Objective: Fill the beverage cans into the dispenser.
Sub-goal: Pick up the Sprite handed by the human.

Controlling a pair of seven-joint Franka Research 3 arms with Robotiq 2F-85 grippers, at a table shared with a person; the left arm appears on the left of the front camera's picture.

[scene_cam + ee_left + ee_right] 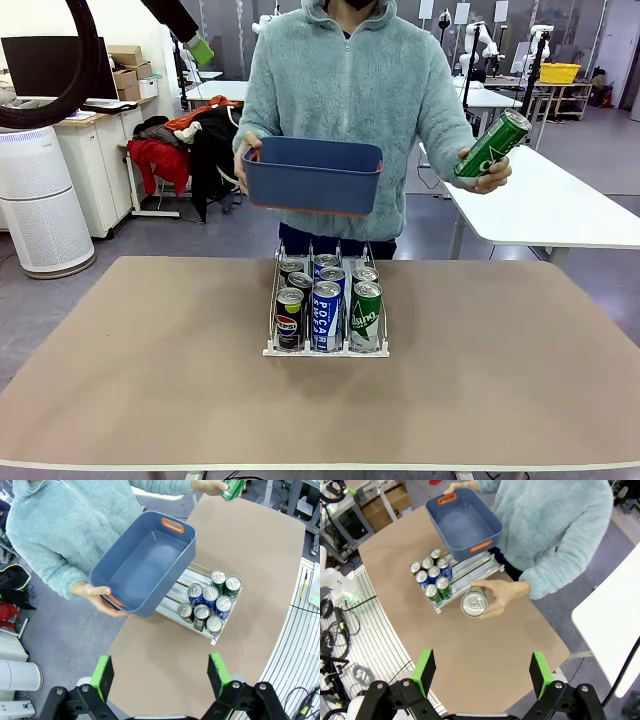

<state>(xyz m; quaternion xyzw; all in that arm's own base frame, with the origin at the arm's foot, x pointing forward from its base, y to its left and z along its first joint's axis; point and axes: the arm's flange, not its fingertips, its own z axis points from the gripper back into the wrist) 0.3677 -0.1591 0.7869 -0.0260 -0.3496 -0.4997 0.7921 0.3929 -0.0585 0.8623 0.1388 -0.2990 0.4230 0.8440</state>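
The dispenser [300, 351] stands mid-table with several beverage cans in its three lanes: black Pepsi [289, 320], blue-and-white Pocari [327, 316] and green [366, 317] at the front. Across the table a person holds an empty dark blue bin [312, 176] above the rack's far end in one hand and a green can [493, 145] in the other. In the left wrist view my left gripper [161, 675] hangs open high above the table, with the bin [145, 570] and the cans [210, 602] below. My right gripper [482, 672] is open too, above the hand-held green can [474, 603] and the rack [477, 570].
The brown table [150, 380] has bare room to the left, right and front of the rack. Behind the person stand a white table [560, 210] at the right and a white air purifier [40, 200] on the floor at the left.
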